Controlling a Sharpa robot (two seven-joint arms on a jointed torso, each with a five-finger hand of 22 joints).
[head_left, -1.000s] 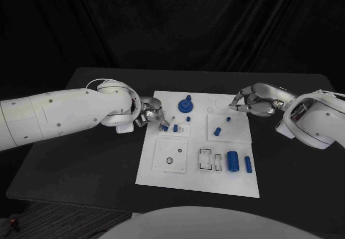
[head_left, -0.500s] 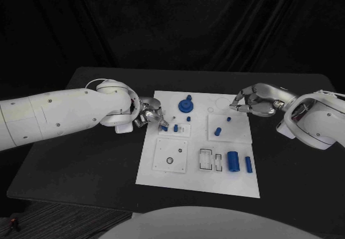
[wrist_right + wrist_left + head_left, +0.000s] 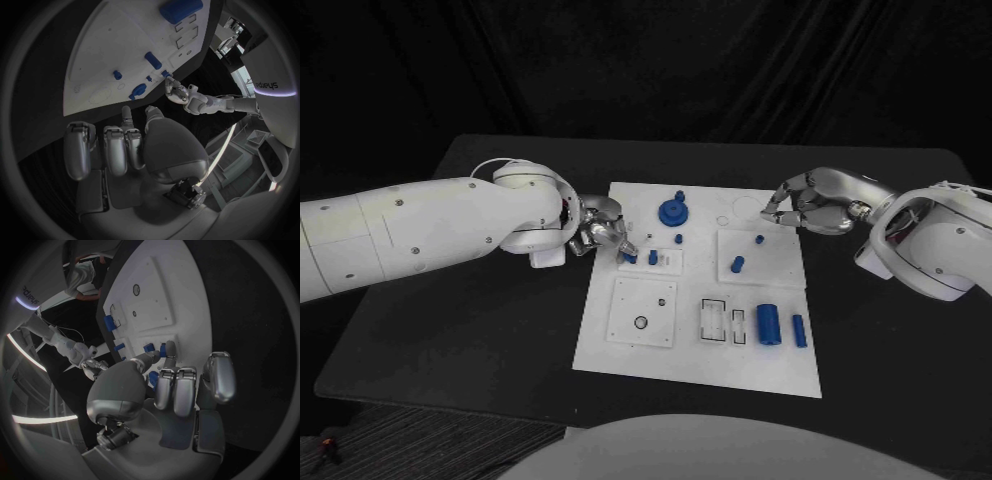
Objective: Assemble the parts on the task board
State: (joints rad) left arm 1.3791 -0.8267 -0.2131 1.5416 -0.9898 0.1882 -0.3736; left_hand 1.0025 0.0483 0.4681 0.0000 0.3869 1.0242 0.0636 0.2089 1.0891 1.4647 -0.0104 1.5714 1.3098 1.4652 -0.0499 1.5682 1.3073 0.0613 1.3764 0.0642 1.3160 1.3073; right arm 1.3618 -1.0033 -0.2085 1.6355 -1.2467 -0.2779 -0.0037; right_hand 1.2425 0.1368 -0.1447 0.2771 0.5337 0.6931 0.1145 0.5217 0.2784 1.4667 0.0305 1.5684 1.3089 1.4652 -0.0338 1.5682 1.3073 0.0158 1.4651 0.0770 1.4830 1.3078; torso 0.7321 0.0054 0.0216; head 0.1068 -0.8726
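The task board (image 3: 697, 290) lies flat in the middle of the black table (image 3: 473, 330). From the head view, my left hand (image 3: 600, 232) sits at the board's left edge, its fingertips reaching onto the board beside two small blue pegs (image 3: 640, 257); I cannot tell from here whether they pinch one. My right hand (image 3: 808, 210) hovers at the board's far right corner, fingers curled inward with nothing seen in them. On the board, a blue gear (image 3: 674, 211) stands near the far edge, a large blue cylinder (image 3: 767, 322) and a slimmer blue pin (image 3: 798, 330) lie toward the near right.

Left wrist view: my left hand (image 3: 169, 385) has thumb and a fingertip closed on a small blue part (image 3: 162, 350) at the board's (image 3: 156, 290) edge; the other fingers hang loosely curled.

Right wrist view: my right hand (image 3: 125, 145) is curled, holding nothing, just off the board (image 3: 106, 55). The large blue cylinder (image 3: 180, 10) lies toward the board's near right.
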